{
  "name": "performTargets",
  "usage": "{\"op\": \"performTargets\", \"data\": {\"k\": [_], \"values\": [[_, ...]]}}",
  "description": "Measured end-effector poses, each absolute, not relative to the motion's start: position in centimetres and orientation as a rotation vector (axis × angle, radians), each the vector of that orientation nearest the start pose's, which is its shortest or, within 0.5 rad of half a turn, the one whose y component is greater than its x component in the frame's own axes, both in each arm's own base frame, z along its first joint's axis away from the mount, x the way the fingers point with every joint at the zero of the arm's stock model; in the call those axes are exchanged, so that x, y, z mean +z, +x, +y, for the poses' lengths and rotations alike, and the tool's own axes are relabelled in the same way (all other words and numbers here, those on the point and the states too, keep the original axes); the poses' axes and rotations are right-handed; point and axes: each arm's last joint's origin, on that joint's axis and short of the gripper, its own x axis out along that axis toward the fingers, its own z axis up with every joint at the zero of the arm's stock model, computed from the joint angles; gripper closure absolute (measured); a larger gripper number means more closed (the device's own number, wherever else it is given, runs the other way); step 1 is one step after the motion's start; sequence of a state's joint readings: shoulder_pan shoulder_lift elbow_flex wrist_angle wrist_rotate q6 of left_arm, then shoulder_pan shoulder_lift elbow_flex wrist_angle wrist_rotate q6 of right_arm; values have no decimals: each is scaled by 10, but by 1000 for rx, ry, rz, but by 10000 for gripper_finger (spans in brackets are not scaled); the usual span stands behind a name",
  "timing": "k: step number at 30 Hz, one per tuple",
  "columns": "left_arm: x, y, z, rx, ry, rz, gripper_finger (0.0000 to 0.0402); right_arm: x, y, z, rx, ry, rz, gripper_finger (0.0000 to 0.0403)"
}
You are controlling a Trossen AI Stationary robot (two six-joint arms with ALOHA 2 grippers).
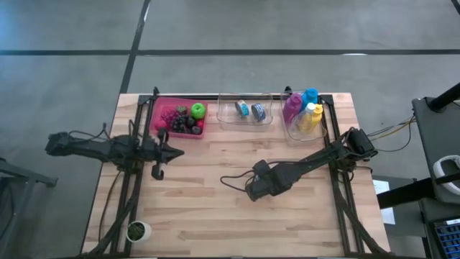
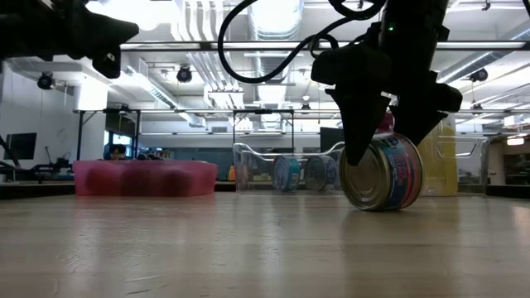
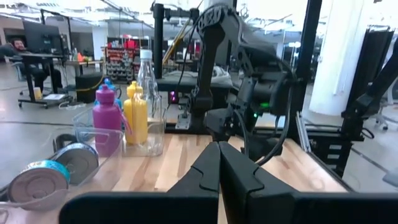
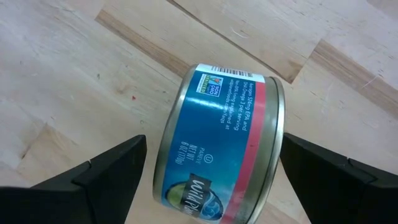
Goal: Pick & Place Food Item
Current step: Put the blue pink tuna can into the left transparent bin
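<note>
Right wrist view: the tuna can [image 4: 221, 146] lies on its side on the bench [image 4: 74, 81], directly between my two fingers [image 4: 93, 177], which stand wide apart and clear of it on both flanks. The can's axis runs roughly from 1 to 7 o'clock in the high view, so its flat ends, not its rolling wall, face my fingers. My judgement: closing here should take it squarely. In the high view, my right gripper [image 1: 256, 188] sits at bench centre. My left gripper [image 1: 158, 170], fingers together and empty, waits towards 9 o'clock, well apart; the right is nearer.
</note>
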State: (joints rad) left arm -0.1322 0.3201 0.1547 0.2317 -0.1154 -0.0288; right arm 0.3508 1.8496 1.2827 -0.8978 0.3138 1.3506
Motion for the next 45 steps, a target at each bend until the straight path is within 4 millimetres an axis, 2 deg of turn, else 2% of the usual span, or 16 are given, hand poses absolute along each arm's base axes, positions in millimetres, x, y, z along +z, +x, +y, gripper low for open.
{"op": "performTargets", "data": {"k": [14, 29, 38, 45], "values": [[212, 96, -9, -16, -14, -121, 398, 182, 324, 109, -851, 652, 1111, 42], [207, 86, -8, -14, 36, -106, 398, 182, 324, 109, -848, 654, 1108, 42], [170, 96, -9, -16, 53, -34, 398, 182, 325, 109, -845, 658, 1104, 42], [168, 97, -10, -21, 75, -31, 398, 182, 325, 110, -840, 664, 1098, 42]]}}
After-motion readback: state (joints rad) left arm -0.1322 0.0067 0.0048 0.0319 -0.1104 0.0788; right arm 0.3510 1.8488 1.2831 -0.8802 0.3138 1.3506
